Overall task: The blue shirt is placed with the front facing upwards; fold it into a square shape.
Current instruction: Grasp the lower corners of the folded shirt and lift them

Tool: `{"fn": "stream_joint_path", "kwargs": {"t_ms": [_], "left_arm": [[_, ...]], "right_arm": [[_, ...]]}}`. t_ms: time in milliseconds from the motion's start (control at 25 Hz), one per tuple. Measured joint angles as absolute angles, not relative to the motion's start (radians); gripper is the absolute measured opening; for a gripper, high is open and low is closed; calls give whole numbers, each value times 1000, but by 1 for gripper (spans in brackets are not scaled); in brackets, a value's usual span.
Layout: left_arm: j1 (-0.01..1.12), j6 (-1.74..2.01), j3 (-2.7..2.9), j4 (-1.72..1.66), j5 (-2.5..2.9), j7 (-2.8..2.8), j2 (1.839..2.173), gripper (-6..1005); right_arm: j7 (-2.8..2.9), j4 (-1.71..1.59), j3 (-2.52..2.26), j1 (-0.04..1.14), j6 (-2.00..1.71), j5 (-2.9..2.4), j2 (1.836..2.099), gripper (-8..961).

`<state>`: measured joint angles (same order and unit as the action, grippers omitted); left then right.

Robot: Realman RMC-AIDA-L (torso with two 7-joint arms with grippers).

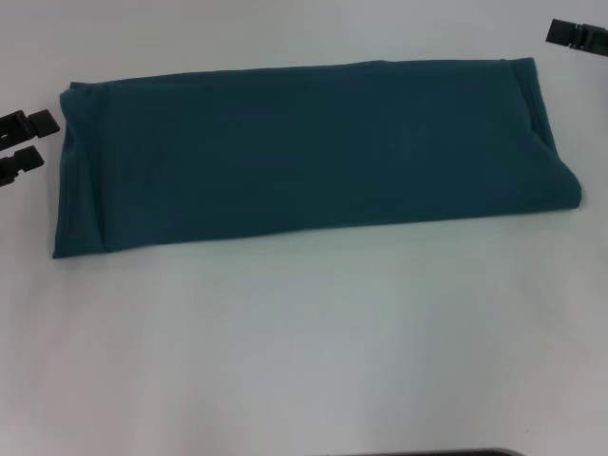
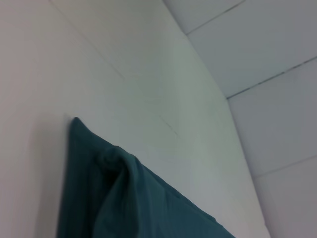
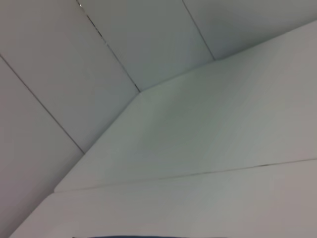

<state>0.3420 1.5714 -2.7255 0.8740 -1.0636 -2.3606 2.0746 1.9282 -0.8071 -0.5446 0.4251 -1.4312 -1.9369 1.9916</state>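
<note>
The large dark teal-blue cotton shirt lay on the plain white desk, already folded into a long flat band that ran from the robot's left to its right across the far half of the surface. Its long edges were nearly straight. The left end was squared off, with a narrow folded flap showing along it, and the right end bulged into a rounded, doubled-over fold. No lettering, collar or sleeve showed on the upper face, only smooth cloth with a few shallow creases.

The left tool, black and blocky, sat at the left edge of the head view, just beside the shirt's left end. Its two fingers were spread, with a strip of bare desk visible between them, and they held nothing. Whether the nearer fingertip touched the cloth could not be told from this angle; it appeared to be a little apart from it.

The right tool showed only as a small black piece at the upper right corner of the head view, beyond the shirt's far right corner and clear of it. So little of it was in view that I cannot tell how its fingers were set.

The left wrist view caught a corner of the shirt, with a soft rumpled ridge in the cloth, resting on the white desk. The right wrist view showed mostly the pale desk and grey panels behind it.
</note>
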Motion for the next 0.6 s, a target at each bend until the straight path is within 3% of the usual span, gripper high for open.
{"fn": "stream_joint_path", "kwargs": {"t_ms": [600], "left_arm": [[344,1598,-2718,874,-1059,-2154,2074,761]], "right_arm": [[1931,-807,-545,424,-1433,-1959,1994,862]]}}
